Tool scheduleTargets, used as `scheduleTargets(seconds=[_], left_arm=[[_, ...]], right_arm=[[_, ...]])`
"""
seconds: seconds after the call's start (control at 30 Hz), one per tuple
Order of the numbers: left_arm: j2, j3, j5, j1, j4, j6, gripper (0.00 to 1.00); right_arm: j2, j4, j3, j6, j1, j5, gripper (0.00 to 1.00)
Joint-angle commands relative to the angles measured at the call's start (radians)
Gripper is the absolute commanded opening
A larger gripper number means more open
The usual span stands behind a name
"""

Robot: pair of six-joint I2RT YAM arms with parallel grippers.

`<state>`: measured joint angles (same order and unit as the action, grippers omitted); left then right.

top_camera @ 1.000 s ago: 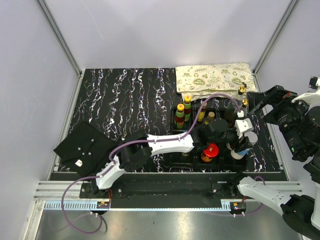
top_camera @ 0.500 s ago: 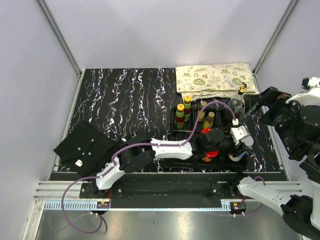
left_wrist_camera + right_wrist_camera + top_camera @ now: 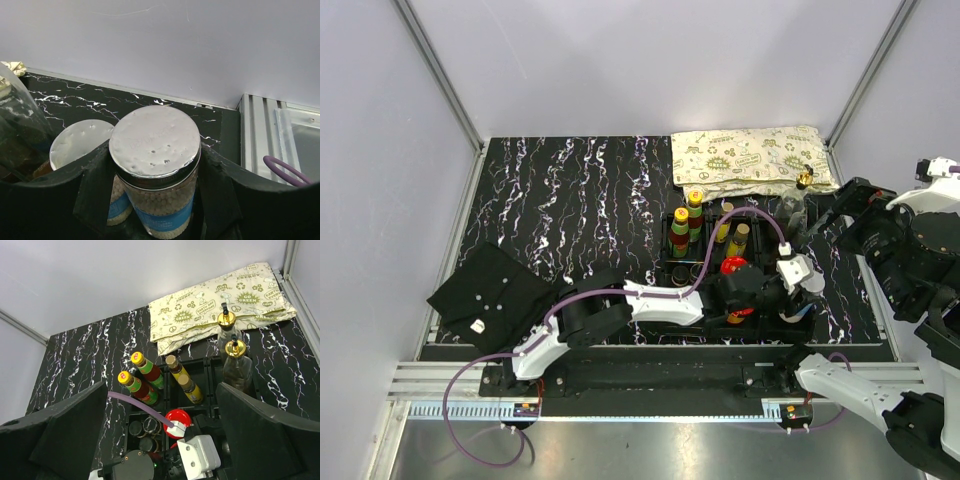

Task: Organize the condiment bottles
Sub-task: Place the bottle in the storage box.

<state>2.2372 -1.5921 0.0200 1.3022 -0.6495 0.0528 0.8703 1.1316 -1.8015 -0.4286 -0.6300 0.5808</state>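
Most bottles [image 3: 148,371] stand in the tray [image 3: 209,371]. The left gripper [image 3: 155,192] pinches a shaker [image 3: 154,145] at the tray's near edge, unreleased. The right gripper [image 3: 167,435] is spread and empty.

Black white-veined mat [image 3: 580,200], cream green-printed cloth [image 3: 750,155], red-lidded jar [image 3: 180,415], silver-lidded shaker [image 3: 155,142]

pale grey walls [image 3: 620,60], black, perhaps marble, tabletop [image 3: 570,200]

A lab test cell: plain walls [image 3: 650,60], aluminium framing [image 3: 438,75].
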Motion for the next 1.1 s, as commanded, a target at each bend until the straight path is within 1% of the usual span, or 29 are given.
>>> scheduleTargets(seconds=[0.0, 0.3, 0.33, 0.37, 0.4, 0.47, 0.53, 0.6, 0.73, 0.93, 1.07], left_arm=[[-0.027, 0.046, -0.112, -0.008, 0.040, -0.016, 0.00], [-0.036, 0.086, -0.137, -0.004, 0.039, -0.007, 0.00], [-0.033, 0.080, -0.140, -0.004, 0.043, -0.005, 0.02], [-0.031, 0.077, -0.146, -0.004, 0.050, -0.005, 0.08], [-0.025, 0.064, -0.169, -0.004, 0.054, -0.002, 0.10], [-0.016, 0.055, -0.190, -0.004, 0.068, -0.005, 0.11], [-0.004, 0.037, -0.226, -0.004, 0.077, -0.010, 0.11], [0.009, 0.020, -0.268, -0.004, 0.085, -0.019, 0.08], [0.016, 0.017, -0.337, -0.011, 0.085, -0.027, 0.05], [0.013, 0.043, -0.371, -0.014, 0.077, -0.004, 0.04], [0.004, 0.060, -0.381, -0.012, 0.077, 0.012, 0.06]], right_arm=[[-0.007, -0.018, 0.013, -0.012, 0.006, -0.007, 1.00], [0.001, -0.026, 0.019, -0.010, 0.006, -0.013, 1.00], [0.001, -0.026, 0.019, -0.009, 0.006, -0.013, 1.00], [-0.002, -0.026, 0.021, -0.012, 0.006, -0.013, 1.00], [-0.002, -0.026, 0.021, -0.013, 0.006, -0.015, 1.00], [-0.004, -0.026, 0.022, -0.012, 0.004, -0.013, 1.00], [-0.005, -0.027, 0.024, -0.012, 0.006, -0.015, 1.00], [-0.005, -0.026, 0.024, -0.010, 0.006, -0.013, 1.00], [-0.001, -0.026, 0.019, -0.006, 0.006, -0.012, 1.00], [0.006, -0.030, 0.021, -0.006, 0.006, -0.012, 1.00], [0.009, -0.032, 0.025, -0.004, 0.006, -0.013, 1.00]])
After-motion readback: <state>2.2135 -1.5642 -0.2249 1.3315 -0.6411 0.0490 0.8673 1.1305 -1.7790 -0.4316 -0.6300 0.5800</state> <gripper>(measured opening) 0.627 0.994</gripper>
